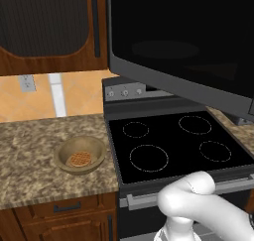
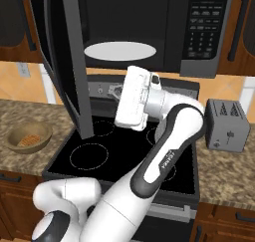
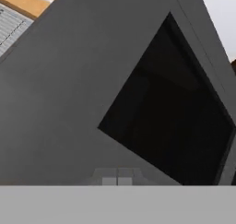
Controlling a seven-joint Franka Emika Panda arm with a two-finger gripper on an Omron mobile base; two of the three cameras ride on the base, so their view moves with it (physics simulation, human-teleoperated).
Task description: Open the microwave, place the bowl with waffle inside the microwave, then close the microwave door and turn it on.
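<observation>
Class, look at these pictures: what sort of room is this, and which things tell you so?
A home kitchen, rendered rather than real: a black-topped stove, an open microwave above it, and a toaster on the granite counter.

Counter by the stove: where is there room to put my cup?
Bare counter lies left of and behind the bowl, up to the wall. The stove top is bare too. It is crowded under the open microwave door, where the arm reaches, and beside the toaster.

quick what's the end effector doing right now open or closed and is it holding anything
End effector: closed, fingertips together, holding nothing, right up against the inner face of the open microwave door.
</observation>
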